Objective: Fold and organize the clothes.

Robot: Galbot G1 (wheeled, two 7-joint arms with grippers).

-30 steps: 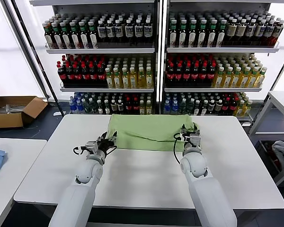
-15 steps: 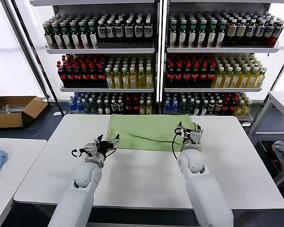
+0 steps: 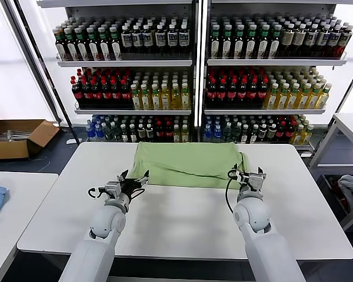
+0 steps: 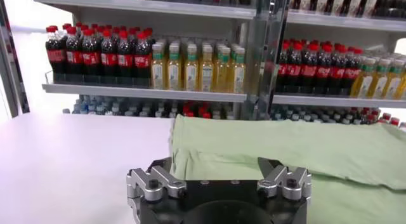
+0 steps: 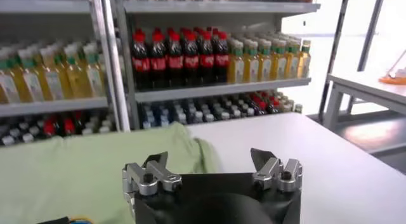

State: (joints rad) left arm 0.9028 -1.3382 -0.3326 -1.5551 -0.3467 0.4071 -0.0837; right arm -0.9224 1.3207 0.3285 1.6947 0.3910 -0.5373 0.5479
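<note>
Shirt (image 3: 187,164) first, from my head view: the light green polo lies folded into a flat band across the far middle of the white tabletop (image 3: 182,217), with my left tool (image 3: 134,179) spread open just off its near left corner and my right tool (image 3: 251,174) spread open just past its near right edge, neither holding anything. From my left wrist, the open jaws stand empty and the shirt (image 4: 285,149) lies just ahead; from my right wrist, the jaws gape too, with the shirt's (image 5: 82,168) end beside them. I judge one fold is laid down, and the next move calls for pinching both near corners again to fold once more.
</note>
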